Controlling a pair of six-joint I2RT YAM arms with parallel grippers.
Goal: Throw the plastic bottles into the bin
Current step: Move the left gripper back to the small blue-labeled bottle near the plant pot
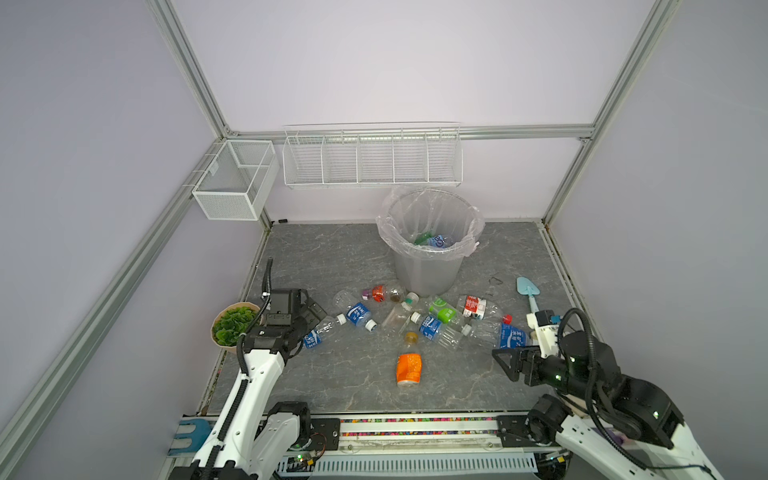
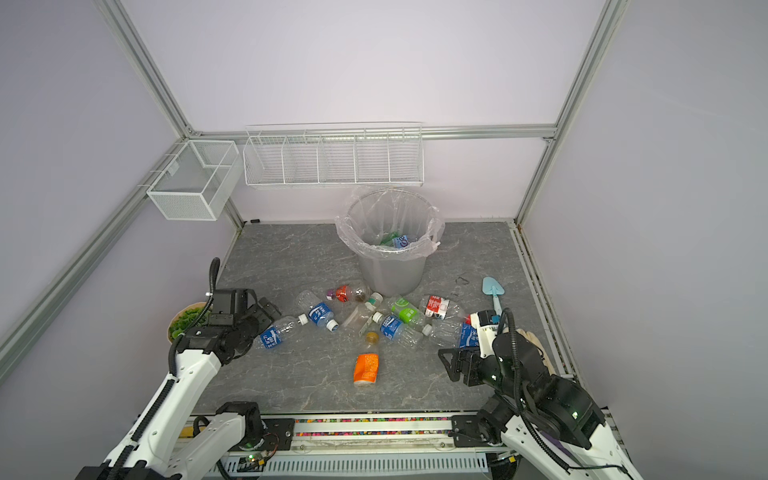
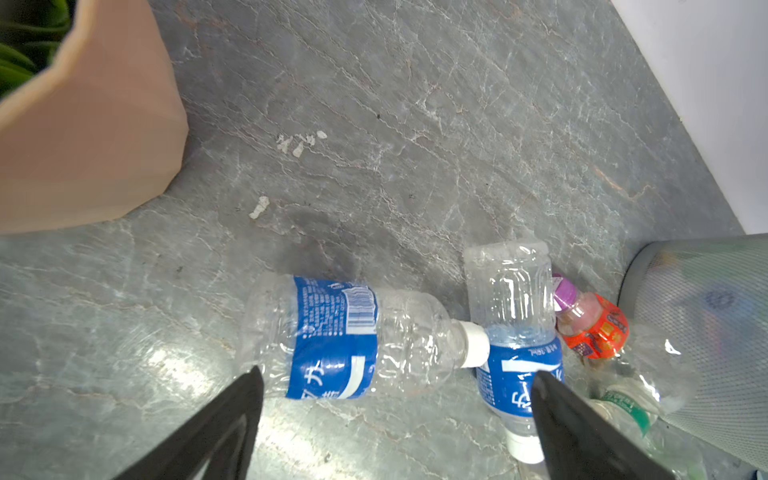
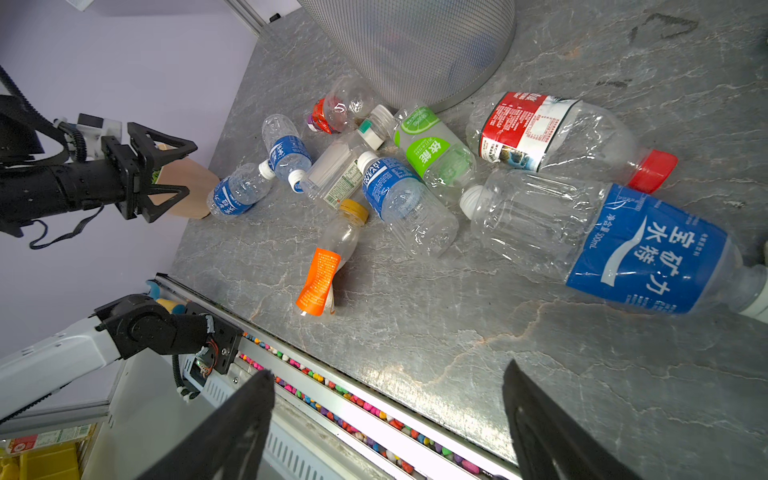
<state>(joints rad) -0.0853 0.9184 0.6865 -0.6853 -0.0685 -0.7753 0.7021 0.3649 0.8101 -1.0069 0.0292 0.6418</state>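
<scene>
Several plastic bottles lie in a loose pile on the grey stone floor in front of the bin point(image 1: 424, 274) point(image 2: 390, 274), which holds a few bottles point(image 1: 436, 240). My left gripper point(image 1: 311, 328) point(image 2: 262, 328) point(image 3: 397, 374) is open, low over the floor at the pile's left end. A clear blue-label bottle point(image 1: 322, 332) point(image 3: 332, 340) point(image 4: 237, 191) lies just ahead of its fingertips, untouched. My right gripper point(image 1: 500, 365) point(image 2: 446, 365) point(image 4: 388, 370) hangs open and empty over the floor's front edge. Beside it lies a large blue-label bottle point(image 1: 505, 334) point(image 4: 623, 245). An orange-label bottle point(image 1: 409, 365) point(image 4: 322, 278) lies alone nearer the front.
A potted green plant point(image 1: 232, 324) stands just left of my left gripper. A blue trowel point(image 1: 527, 289) lies at the right. White wire baskets point(image 1: 372, 156) point(image 1: 237, 178) hang on the walls. A strip of coloured pebbles point(image 1: 415, 420) runs along the front edge.
</scene>
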